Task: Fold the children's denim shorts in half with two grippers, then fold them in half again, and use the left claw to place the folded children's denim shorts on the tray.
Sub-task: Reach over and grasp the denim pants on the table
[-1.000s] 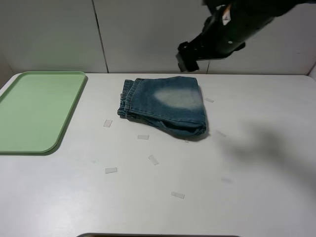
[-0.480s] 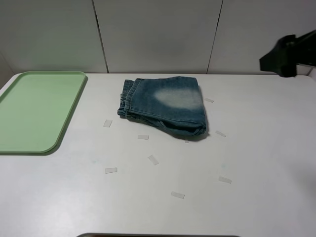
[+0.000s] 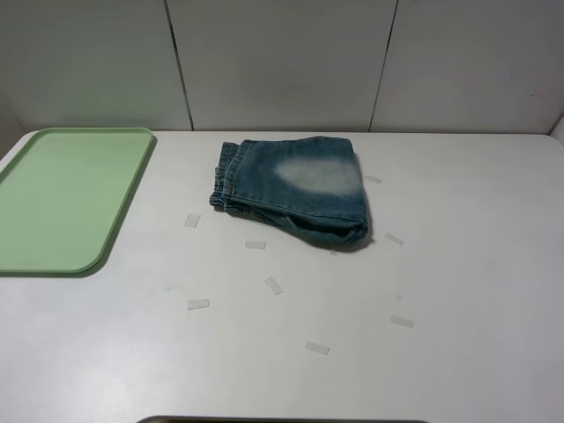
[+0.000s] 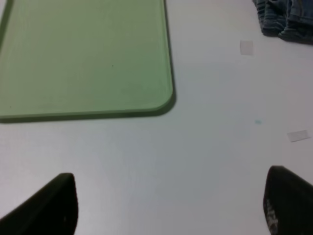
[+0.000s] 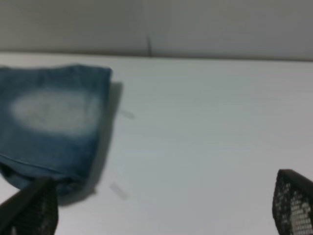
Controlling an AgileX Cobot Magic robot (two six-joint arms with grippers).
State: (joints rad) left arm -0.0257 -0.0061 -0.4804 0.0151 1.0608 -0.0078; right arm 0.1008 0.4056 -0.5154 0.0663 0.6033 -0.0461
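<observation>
— Where are the denim shorts?
— Folded in a thick bundle at the back middle of the white table, waistband towards the tray, 1 pale worn patch facing up.
— And the tray?
— Pale green, at the table's left edge, well apart from them. Small tape scraps lie scattered around the shorts.

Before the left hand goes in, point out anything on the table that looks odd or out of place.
Only the small pale scraps scattered over the table around the folded denim shorts; they look like stray tape or paper bits. The shorts sit slightly skewed, apart from the tray. No damage or spill shows.
</observation>
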